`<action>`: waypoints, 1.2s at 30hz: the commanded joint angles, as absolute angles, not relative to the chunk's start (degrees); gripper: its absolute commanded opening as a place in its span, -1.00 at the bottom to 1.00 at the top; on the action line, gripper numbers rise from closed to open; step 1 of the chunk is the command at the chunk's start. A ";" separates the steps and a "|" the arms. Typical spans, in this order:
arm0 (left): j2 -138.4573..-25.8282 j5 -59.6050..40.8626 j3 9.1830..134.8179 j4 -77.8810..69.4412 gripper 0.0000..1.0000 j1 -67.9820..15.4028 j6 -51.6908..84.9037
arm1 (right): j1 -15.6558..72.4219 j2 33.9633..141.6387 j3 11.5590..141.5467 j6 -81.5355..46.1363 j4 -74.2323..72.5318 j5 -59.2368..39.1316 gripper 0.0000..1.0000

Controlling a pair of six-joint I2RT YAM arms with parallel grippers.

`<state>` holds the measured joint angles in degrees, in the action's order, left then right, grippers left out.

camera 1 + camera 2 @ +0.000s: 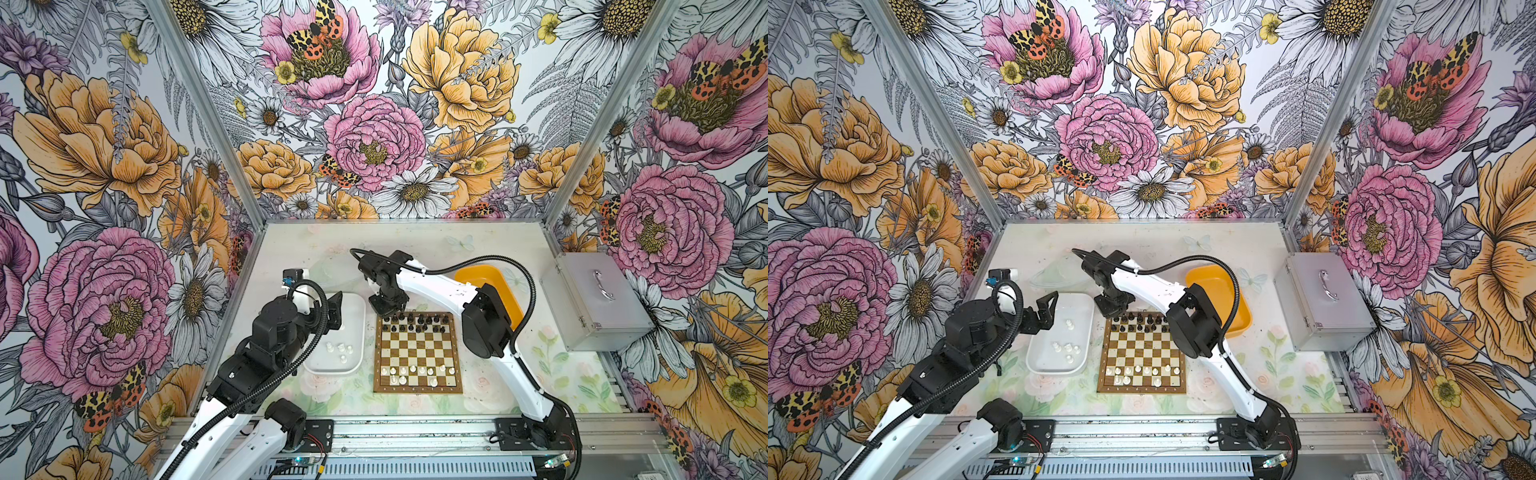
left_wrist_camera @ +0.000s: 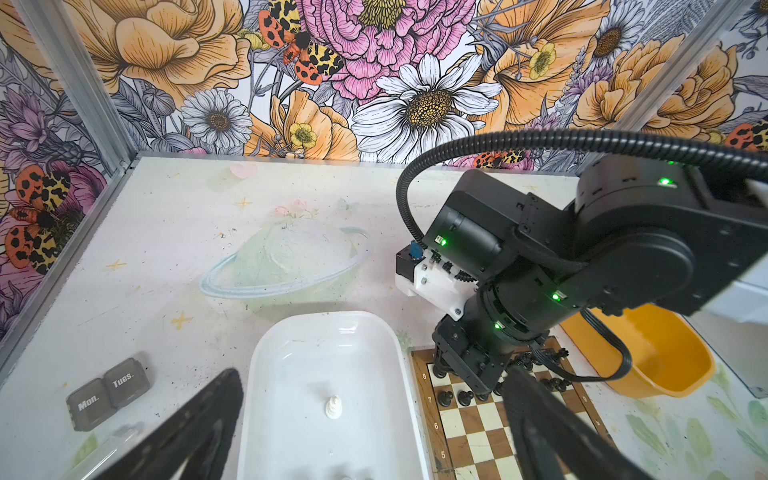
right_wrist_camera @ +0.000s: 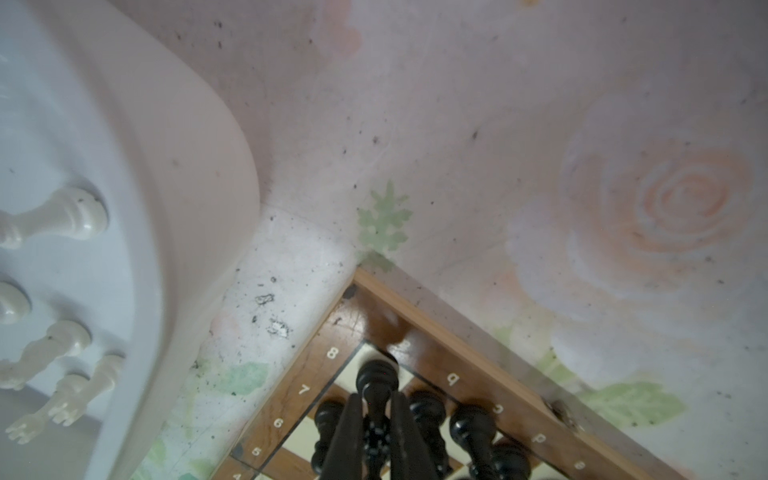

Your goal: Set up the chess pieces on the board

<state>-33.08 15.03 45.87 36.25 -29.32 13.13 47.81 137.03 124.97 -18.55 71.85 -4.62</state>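
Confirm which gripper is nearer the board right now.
Right. The right gripper is shut on a black piece at the far-left corner square of the board. The left gripper hangs open over the white tray beside the board's left edge.

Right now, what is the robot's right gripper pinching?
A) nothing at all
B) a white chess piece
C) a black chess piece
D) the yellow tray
C: in the right wrist view, the right gripper has both fingers closed on a black chess piece at the corner of the board, by the 8.
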 commanded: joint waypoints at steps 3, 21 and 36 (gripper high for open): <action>-32.23 14.50 47.18 37.00 0.98 -28.97 13.40 | 47.74 135.51 123.99 -18.55 71.28 -5.15 -0.76; -32.00 14.77 47.12 36.91 0.98 -28.92 13.28 | 47.94 134.82 125.44 -17.85 71.19 -4.32 -0.48; -35.97 14.38 48.99 37.09 0.98 -29.05 13.01 | 46.25 135.34 136.31 -15.66 71.28 -2.56 -0.17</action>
<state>-34.33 15.03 47.18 36.67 -29.32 13.13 47.40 136.94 133.69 -16.62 71.53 -4.54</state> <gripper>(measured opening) 0.989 0.403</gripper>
